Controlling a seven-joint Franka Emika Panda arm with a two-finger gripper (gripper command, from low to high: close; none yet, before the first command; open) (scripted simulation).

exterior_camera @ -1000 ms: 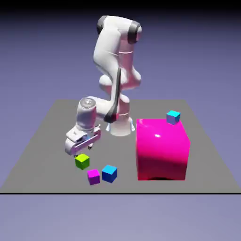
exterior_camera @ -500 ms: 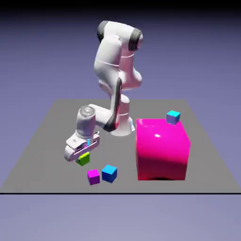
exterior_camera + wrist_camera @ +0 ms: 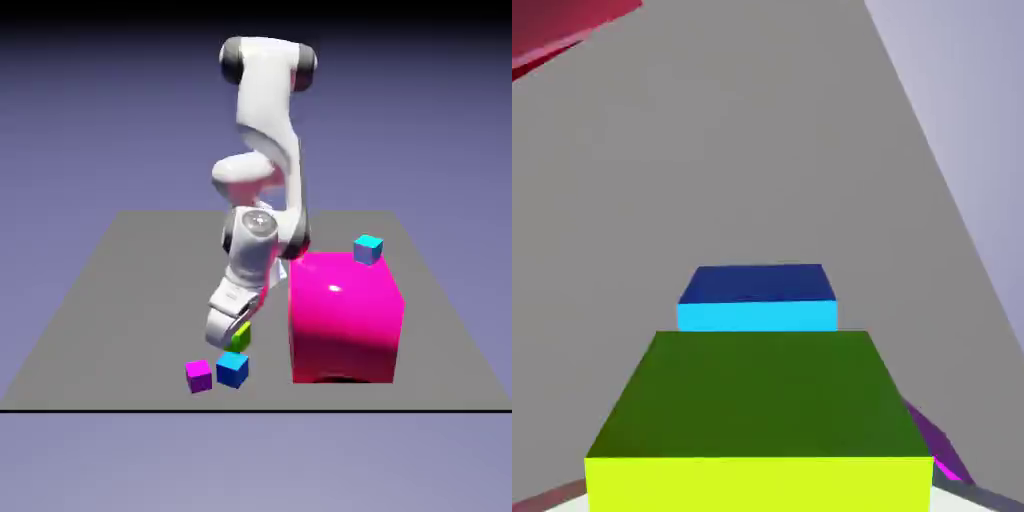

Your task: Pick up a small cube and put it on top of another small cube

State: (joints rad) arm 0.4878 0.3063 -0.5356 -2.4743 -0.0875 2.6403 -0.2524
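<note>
My gripper [image 3: 234, 338] is shut on the lime-green small cube [image 3: 239, 337], which hangs just above the table. In the hand view the green cube [image 3: 758, 415] fills the bottom and the fingertips show on either side of it. The medium-blue small cube [image 3: 232, 370] rests on the table just below and in front of the held cube. In the hand view this blue cube [image 3: 758, 297] shows right beyond the green one.
A tiny magenta cube [image 3: 199, 375] lies beside the blue cube on the exterior view's left; its corner [image 3: 937, 447] peeks out in the hand view. A huge glossy pink cube [image 3: 344, 315] stands close on the exterior view's right, with a tiny cyan cube [image 3: 368, 249] on top.
The gripper closed on the green cube, lifted it slightly and carried it toward the exterior view's right, over to the blue cube. The arm swung that way too.
</note>
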